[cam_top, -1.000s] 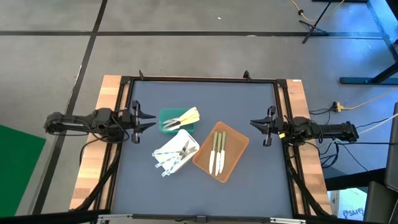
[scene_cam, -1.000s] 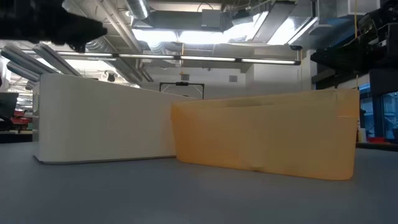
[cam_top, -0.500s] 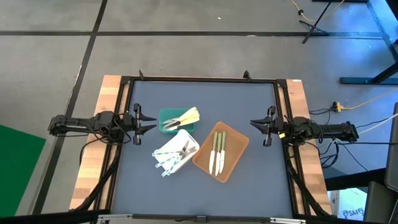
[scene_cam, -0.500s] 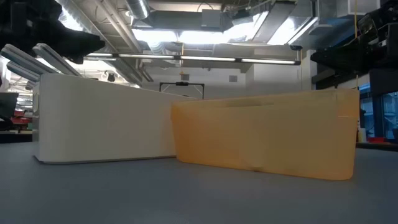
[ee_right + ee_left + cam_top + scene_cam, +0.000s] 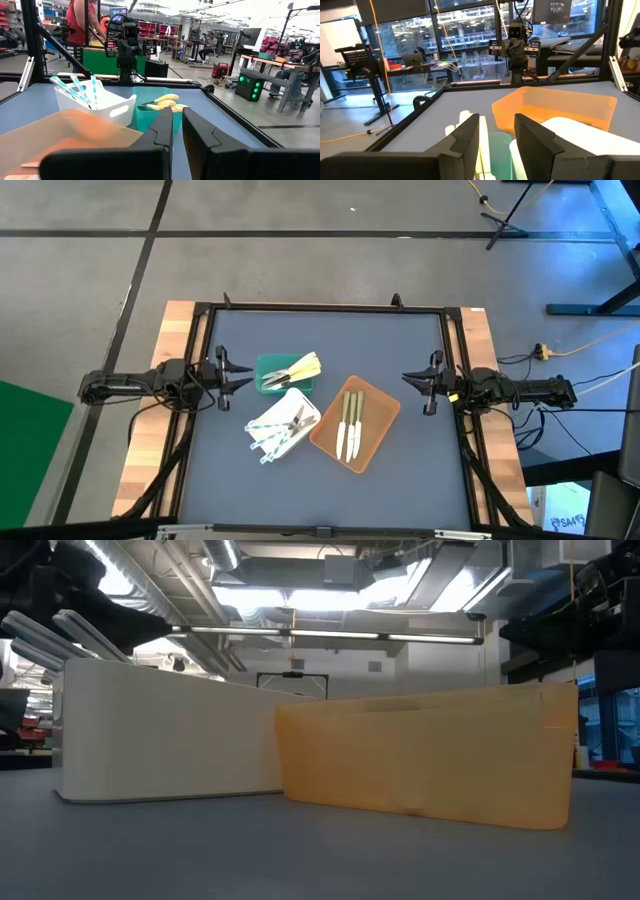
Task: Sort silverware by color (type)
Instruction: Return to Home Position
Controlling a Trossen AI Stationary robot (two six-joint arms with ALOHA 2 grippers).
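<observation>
A dark blue-grey table point(image 5: 400, 330) with wooden side rails stands on a grey workshop floor. Take the green tray point(image 5: 270, 364) as the mark. Cream-yellow utensils point(image 5: 300, 367) lie in it, their ends jutting over its rim on the right-arm side. The white tray point(image 5: 310, 406) sits just beside the green tray, toward the lower edge of the high view, and holds translucent blue-striped utensils point(image 5: 272, 435). The brown tray point(image 5: 378, 420) lies beside the green tray on the right-arm side. Olive-handled, white-tipped knives point(image 5: 349, 425) lie side by side in it.

The high view looks down into the trays. The low view meets just the white and brown walls. The right wrist view alone shows a person point(image 5: 82, 20) beyond the table.

The left gripper point(image 5: 238, 376) hovers just beside the green tray, near the yellow utensils. Its fingers are parted with a clear gap and hold nothing. The right gripper point(image 5: 410, 379) hangs well apart from the green tray, past the brown one. Its fingers are almost together with a thin slit between them, and it too is empty.
</observation>
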